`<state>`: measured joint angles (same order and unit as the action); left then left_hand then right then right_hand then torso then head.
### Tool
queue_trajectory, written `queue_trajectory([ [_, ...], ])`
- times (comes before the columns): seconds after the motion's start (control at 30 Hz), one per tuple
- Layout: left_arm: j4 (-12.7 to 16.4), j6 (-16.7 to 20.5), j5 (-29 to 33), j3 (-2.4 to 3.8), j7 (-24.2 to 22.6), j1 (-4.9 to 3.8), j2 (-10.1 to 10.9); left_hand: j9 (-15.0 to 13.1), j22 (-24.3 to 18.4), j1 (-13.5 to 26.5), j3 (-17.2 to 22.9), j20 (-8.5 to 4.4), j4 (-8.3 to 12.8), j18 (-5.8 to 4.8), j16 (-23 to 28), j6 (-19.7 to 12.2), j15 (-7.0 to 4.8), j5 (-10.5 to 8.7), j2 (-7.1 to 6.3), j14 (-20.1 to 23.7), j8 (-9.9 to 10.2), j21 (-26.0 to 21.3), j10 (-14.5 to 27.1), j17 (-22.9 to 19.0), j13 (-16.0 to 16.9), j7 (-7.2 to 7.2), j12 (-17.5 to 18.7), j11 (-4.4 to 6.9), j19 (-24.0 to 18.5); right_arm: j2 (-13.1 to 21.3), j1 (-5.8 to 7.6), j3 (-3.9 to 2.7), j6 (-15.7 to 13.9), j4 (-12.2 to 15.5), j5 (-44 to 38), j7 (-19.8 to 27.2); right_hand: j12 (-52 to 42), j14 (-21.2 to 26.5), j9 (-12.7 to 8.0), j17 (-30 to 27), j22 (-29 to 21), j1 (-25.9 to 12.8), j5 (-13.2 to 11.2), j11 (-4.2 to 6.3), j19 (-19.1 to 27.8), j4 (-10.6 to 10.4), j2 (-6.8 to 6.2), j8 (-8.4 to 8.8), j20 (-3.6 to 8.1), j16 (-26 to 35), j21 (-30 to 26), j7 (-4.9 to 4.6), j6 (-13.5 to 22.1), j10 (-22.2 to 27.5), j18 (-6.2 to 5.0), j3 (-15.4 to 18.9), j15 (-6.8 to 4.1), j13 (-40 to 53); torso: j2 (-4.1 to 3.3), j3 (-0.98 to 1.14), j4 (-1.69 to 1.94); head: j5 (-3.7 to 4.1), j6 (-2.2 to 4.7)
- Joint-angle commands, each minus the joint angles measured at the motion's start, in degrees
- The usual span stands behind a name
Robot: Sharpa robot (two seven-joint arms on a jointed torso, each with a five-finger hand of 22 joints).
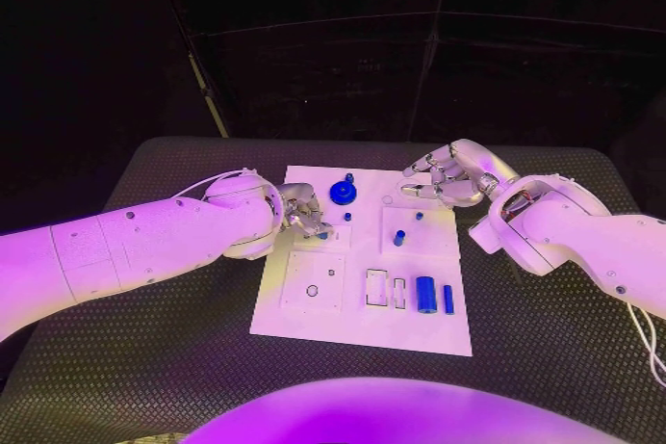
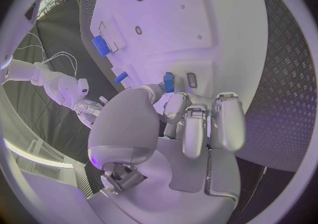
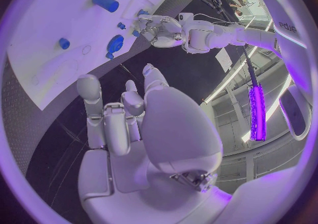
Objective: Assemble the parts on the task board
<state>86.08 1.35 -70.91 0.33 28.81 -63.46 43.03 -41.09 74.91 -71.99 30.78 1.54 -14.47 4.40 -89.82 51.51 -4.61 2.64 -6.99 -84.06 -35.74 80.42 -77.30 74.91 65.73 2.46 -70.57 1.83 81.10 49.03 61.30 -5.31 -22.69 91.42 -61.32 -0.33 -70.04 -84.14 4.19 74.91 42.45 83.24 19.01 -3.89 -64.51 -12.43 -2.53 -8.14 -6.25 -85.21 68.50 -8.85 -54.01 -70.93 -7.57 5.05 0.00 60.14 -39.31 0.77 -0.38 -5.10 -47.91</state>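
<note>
In the head view we see the flat white plastic task board [image 1: 364,319] lying in the middle of the black ribbed tabletop [image 1: 555,357], with the left hand [image 1: 303,222] low over its left middle section and its fingers closing on a small blue plastic part [image 1: 322,235]; the right hand [image 1: 451,177] hovers at the board's far right corner, fingers curled loosely apart and holding nothing. A short blue cylinder [image 1: 426,295] and a thinner blue bar [image 1: 448,299] lie side by side at the board's near right, both with their long axes running from near edge to far edge, while a blue gear-like disc [image 1: 343,194] sits near the far edge and a small blue peg [image 1: 398,237] stands upright in the middle. We judge these pieces light, rigid and smooth, so a pinch across the short width, near mid-length, should hold them without slipping. In the left wrist view the left hand's fingertips [image 2: 174,108] press round the small blue part [image 2: 169,82], which stands roughly upright against the board with its long axis away from the surface; the cylinder [image 2: 100,45] lies beyond. In the right wrist view the right hand [image 3: 142,123] is empty, fingers bent but apart, above the board [image 3: 53,38], where the blue peg stands upright and the gear-like disc [image 3: 115,43] sits near the edge.
</note>
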Motion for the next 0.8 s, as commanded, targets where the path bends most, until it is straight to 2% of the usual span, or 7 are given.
queue_trajectory([
  [0.03, -0.31, -2.33, -0.44, -0.12, 0.50, 0.11, -0.11, 0.07, 0.01, -0.38, 7.13, 0.07, 6.89, -0.90, -0.18, 0.25, -0.25, 0.14, -0.04, -5.94, -0.26, 0.30, -0.43, 15.09, 0.03, -0.34, -0.05, 0.05, 0.31, -0.06, 0.08, -0.04, 0.34, 0.08, -0.16, 0.53, 0.03, -3.36, -0.03, 3.58, -0.02, -0.17, 0.31, 0.11, 0.03, -0.17, 0.60, -0.35, 0.38, 0.25, -0.23, 0.12, -0.45, -0.36, -0.95, 0.27, -0.42, 0.06, -0.02, 0.02, -0.02, -0.01, -0.08],
  [0.43, -1.16, -3.90, -0.43, -0.12, 0.61, 0.10, -0.68, -0.14, 0.41, 1.12, 6.41, 0.00, 6.16, -0.98, -0.18, 1.37, -0.33, 0.12, -0.91, -5.94, -0.59, 0.49, -0.97, 15.09, 0.20, -0.60, -0.26, 0.20, 0.54, -0.09, 0.08, -0.04, 0.36, 0.11, -0.16, 0.50, 0.03, -3.36, -0.03, 3.58, -0.02, -0.17, 0.31, 0.11, 0.03, -0.17, 0.60, -0.35, 0.38, 0.25, -0.23, 0.12, -0.45, -0.36, -0.95, 0.27, -0.42, 0.06, 0.01, 0.02, -0.04, 0.08, -0.26],
  [0.8, -2.01, -4.80, -0.42, -0.12, 0.70, 0.08, -1.15, -0.29, 1.02, 4.85, 2.41, -0.38, 3.94, -1.09, -0.18, 3.31, -0.78, 0.12, -1.61, -5.94, -0.85, 0.78, -1.90, 15.09, 0.98, -1.26, -1.00, 0.74, 0.95, -0.02, 0.08, -0.04, 0.35, 0.18, -0.16, 0.46, 0.03, -3.36, -0.03, 3.58, -0.02, -0.17, 0.31, 0.11, 0.03, -0.17, 0.60, -0.35, 0.38, 0.25, -0.23, 0.12, -0.45, -0.36, -0.95, 0.27, -0.42, 0.06, 0.00, 0.01, -0.02, 0.22, -0.38],
])
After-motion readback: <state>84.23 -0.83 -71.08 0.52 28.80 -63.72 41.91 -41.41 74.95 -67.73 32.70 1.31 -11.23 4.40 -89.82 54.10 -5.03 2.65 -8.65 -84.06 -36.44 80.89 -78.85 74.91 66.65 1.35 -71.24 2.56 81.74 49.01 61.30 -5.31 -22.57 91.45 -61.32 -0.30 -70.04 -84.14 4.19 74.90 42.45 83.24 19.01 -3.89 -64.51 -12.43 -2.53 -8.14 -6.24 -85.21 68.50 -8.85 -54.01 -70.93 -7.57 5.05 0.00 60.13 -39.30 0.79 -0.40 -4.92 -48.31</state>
